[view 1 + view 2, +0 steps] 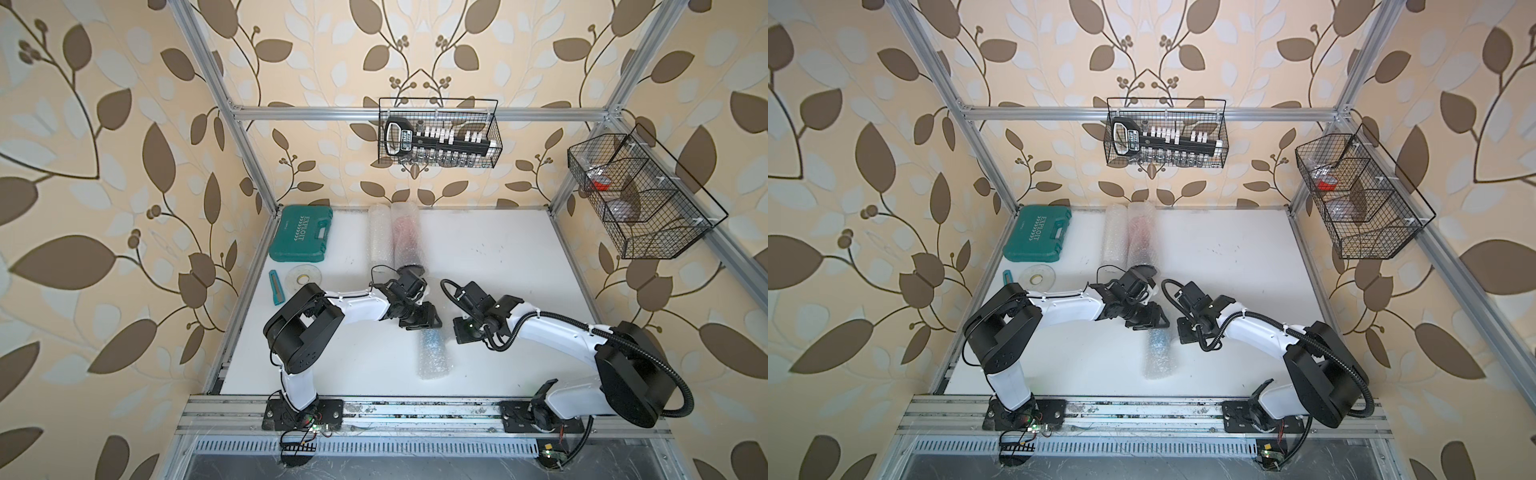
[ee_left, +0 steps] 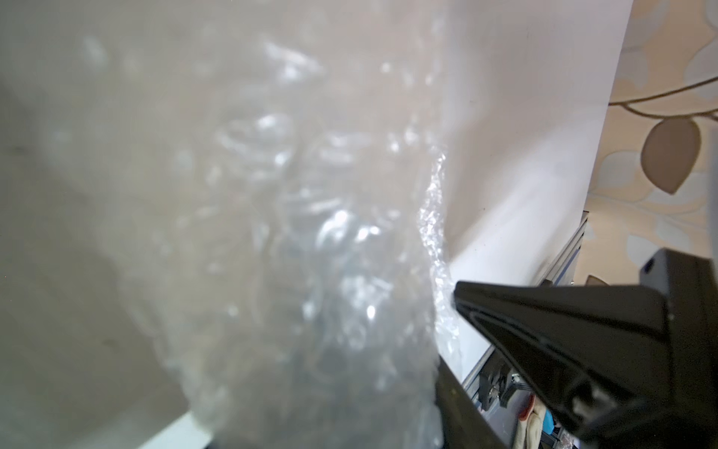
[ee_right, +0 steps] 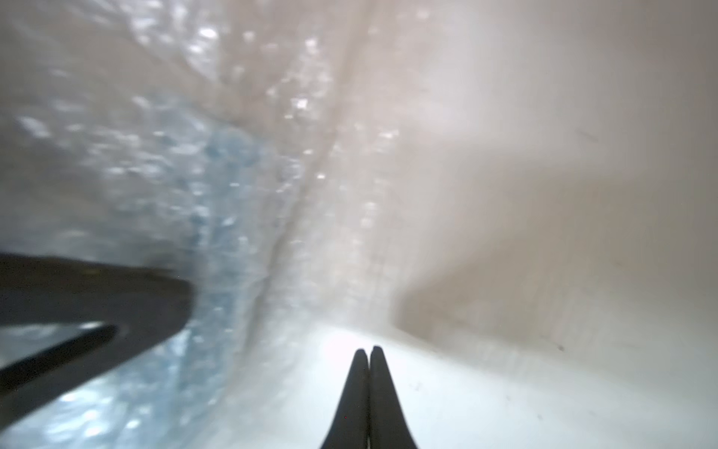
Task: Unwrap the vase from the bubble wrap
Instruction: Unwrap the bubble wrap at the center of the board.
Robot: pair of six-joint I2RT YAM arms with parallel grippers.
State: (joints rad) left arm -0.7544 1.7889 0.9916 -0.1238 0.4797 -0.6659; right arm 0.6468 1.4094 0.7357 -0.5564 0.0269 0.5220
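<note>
Where L gripper (image 1: 420, 322) sits, bubble wrap (image 1: 434, 357): crinkly tube.

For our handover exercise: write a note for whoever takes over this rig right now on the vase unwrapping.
Left pincer: over the far end of the bundle, one finger against it; grip unclear.
Right pincer: shut, empty, beside the bundle.
Done: nothing unwrapped yet; bundle lies rolled on the table, bluish inside.
Left: find the loose edge and unroll it fully.

We see open desk (image 1: 498, 257) on the right; the green tool case (image 1: 301, 233), tape roll (image 1: 304, 277) and bubble-wrapped rolls (image 1: 405, 237) crowd the far left.
</note>
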